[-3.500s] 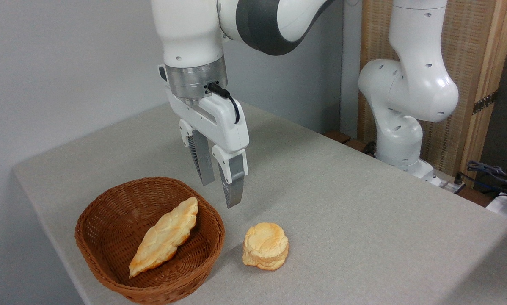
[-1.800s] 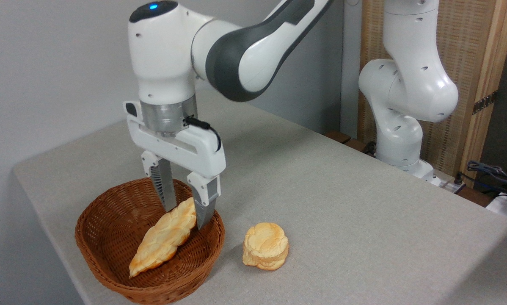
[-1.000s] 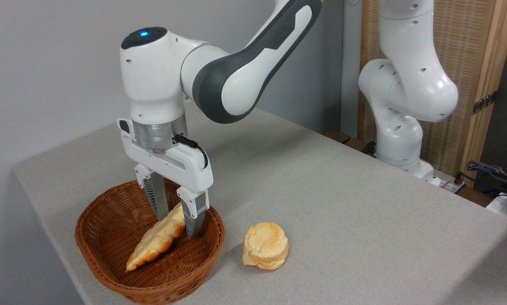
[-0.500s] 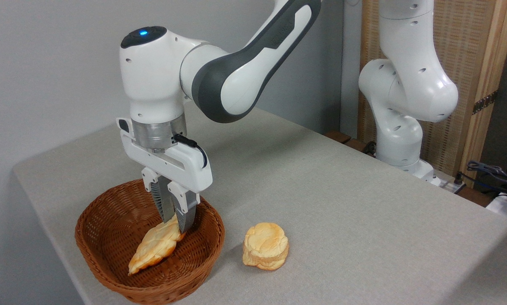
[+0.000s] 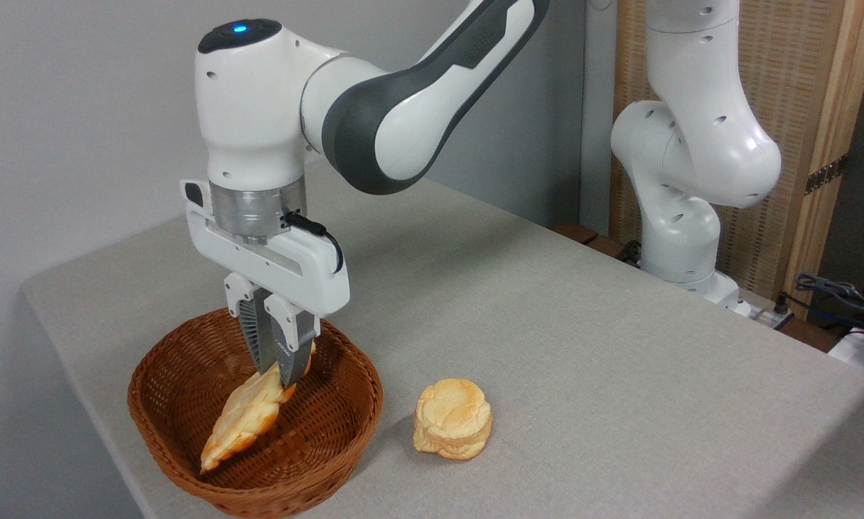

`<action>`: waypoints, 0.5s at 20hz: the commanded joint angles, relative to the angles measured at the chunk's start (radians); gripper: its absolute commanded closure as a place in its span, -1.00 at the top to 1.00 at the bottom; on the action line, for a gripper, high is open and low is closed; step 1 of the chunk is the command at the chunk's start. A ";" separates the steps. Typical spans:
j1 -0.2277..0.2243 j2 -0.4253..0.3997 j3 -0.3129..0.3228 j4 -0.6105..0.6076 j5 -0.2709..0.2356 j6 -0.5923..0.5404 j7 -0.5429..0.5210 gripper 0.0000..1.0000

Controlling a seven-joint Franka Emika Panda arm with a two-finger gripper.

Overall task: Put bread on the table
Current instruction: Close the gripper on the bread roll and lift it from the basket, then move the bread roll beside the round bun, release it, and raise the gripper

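The bread point(image 5: 241, 418), a long golden-yellow braided loaf, hangs tilted inside the brown wicker basket point(image 5: 345, 425). Its upper end is pinched between my fingers and its lower pointed end dips toward the basket's near-left rim. My gripper point(image 5: 279, 375) points straight down over the basket's middle and is shut on the loaf's upper end. The table point(image 5: 562, 346) has a light grey-beige fabric-like top and the basket stands at its near-left corner.
A small round stacked bun point(image 5: 453, 419) sits on the table just right of the basket. My arm's white base point(image 5: 681, 238) stands at the table's far right edge. Cables point(image 5: 847, 299) lie beyond it. The table's edges run close to the basket's left and front.
My gripper came down into the basket, shut on the loaf's upper end, and has since risen slightly and shifted left. The loaf now tilts with its upper end lifted.
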 commanded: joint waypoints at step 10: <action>0.000 -0.220 0.072 -0.006 -0.021 -0.322 0.118 -0.20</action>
